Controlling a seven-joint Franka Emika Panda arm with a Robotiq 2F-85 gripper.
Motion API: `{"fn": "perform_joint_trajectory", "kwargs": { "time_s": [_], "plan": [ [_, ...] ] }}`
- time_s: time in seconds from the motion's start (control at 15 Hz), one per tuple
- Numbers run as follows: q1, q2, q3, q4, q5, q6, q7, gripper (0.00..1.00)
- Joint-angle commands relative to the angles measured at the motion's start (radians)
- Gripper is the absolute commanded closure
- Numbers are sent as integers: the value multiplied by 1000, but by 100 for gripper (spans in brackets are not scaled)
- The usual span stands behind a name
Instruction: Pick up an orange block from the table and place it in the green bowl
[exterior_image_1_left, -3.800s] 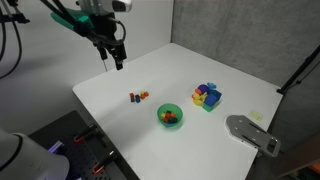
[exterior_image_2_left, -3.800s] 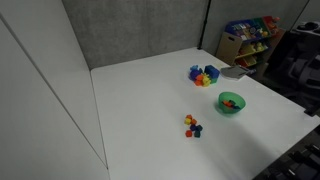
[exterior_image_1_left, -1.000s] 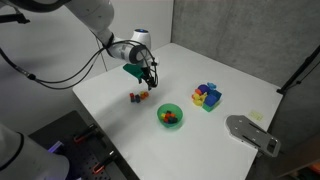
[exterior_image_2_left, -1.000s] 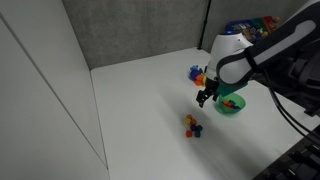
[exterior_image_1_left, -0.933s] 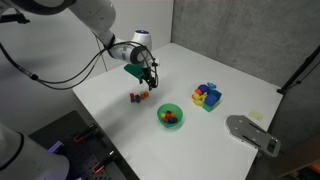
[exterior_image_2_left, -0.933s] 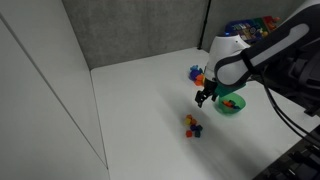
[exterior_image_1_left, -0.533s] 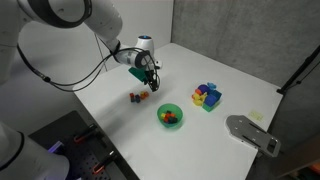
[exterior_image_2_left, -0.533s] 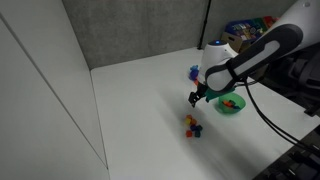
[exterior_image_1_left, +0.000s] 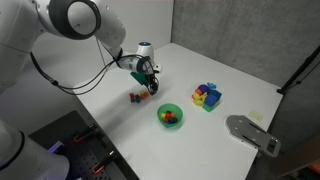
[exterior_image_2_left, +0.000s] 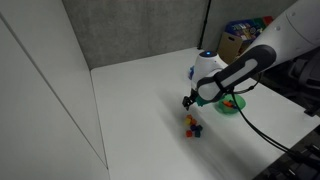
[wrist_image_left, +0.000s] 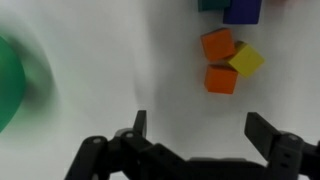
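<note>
White bench (exterior_image_1_left: 240, 90) carries everything; Panda arm (exterior_image_1_left: 75, 20) reaches over it; green bowl (exterior_image_1_left: 160, 113) stands near small cluster (exterior_image_1_left: 138, 97), few blocks inside; gripper (exterior_image_1_left: 152, 88) hovers near cluster, fingers (wrist_image_left: 139, 125) spread wide, nothing between; orange block (wrist_image_left: 221, 79) on bench, touching yellow block (wrist_image_left: 247, 60), outside bowl.

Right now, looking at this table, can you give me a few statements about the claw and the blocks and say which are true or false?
1. The claw is open, with nothing between its fingers. True.
2. The green bowl is empty. False: small coloured pieces lie in it.
3. Two orange blocks lie right beside a yellow block. True.
4. The claw hangs directly over the green bowl. False: it is by the small blocks, with the bowl off to one side.
</note>
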Motion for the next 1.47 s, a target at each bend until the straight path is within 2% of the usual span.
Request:
{"fn": "perform_joint_trajectory", "kwargs": {
  "time_s": [0.0, 0.6, 0.8, 0.93, 1.4],
  "plan": [
    [34, 56, -17, 49, 23, 24, 34, 0],
    [69, 95, -25, 53, 47, 60, 43, 0],
    [70, 98, -29, 48, 48, 65, 42, 3],
    [72, 100, -31, 46, 47, 66, 43, 29],
    [79, 93, -32, 39, 46, 57, 41, 85]
  ]
}}
